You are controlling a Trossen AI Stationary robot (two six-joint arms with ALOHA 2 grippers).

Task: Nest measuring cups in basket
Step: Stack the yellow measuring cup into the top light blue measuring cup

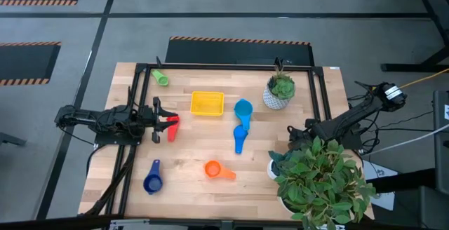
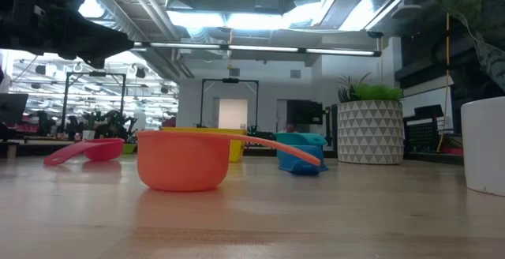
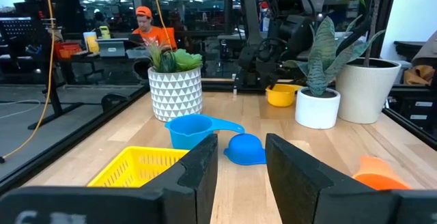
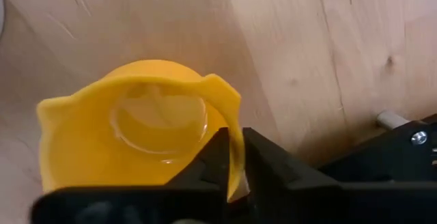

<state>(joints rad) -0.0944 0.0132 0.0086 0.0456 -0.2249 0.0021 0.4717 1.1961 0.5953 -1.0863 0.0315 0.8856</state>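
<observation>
- left gripper (image 1: 168,123) at the table's left side, fingers parted with nothing between; red cup (image 1: 172,127) lies well below its tips; yellow basket (image 1: 207,103) just beyond, light blue cup (image 1: 243,109) and blue cup (image 1: 239,139) past it
- right gripper (image 4: 232,157) at the right edge, pinching a yellow cup's rim (image 4: 229,125); in the high view a leafy plant (image 1: 319,177) hides it
- green cup (image 1: 161,78), dark blue cup (image 1: 153,179) and orange cup (image 1: 216,170) well apart

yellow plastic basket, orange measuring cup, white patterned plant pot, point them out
yellow plastic basket (image 1: 207,103), high view, its mesh floor
orange measuring cup (image 2: 183,160), low view, bowl's outer wall
white patterned plant pot (image 1: 276,99), high view, its side below the plant
</observation>
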